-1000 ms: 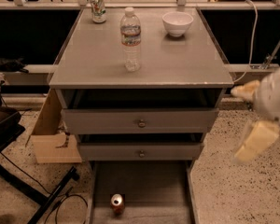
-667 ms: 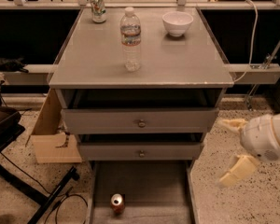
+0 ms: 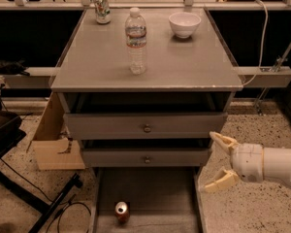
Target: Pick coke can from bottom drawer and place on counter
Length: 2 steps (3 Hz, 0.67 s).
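The coke can [image 3: 121, 211], red with a silver top, stands upright in the open bottom drawer [image 3: 160, 191], near its front left. My gripper [image 3: 216, 161] is open and empty. It hangs at the right of the cabinet, level with the lower knobbed drawer, above the bottom drawer's right edge and well to the right of the can. The counter [image 3: 184, 64] is the cabinet's flat grey top.
A water bottle [image 3: 136, 41], a white bowl [image 3: 184, 24] and a white-and-green can [image 3: 102, 7] stand on the counter. Two upper drawers with knobs [image 3: 146, 128] are slightly pulled out. A cardboard box [image 3: 53, 140] and a black stand with cables [image 3: 48, 203] lie at the left.
My gripper has moved down and to the left, from beside the counter's right edge to beside the lower knobbed drawer. The can has not moved.
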### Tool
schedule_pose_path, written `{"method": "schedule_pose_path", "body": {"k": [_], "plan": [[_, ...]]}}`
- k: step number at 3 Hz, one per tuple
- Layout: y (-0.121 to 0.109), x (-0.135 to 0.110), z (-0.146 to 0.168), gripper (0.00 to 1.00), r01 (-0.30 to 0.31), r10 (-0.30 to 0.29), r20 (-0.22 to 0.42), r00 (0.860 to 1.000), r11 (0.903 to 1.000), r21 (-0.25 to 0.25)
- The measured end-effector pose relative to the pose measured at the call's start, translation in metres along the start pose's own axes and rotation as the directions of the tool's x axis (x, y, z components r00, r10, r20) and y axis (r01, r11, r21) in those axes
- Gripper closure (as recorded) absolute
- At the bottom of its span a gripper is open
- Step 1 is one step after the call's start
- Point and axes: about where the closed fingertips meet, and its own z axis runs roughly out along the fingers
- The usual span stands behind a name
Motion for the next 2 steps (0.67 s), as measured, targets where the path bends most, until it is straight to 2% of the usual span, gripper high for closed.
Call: {"method": "schedule_pose_path", "body": {"k": [1,2], "plan": [[0.000,0.000,0.000,0.00,0.000,0.000,0.000,1.000,1.0000,0.000],[0.000,0.030,0.031,0.00,-0.008,0.010,0.044,0.999,0.9992,-0.040]]}}
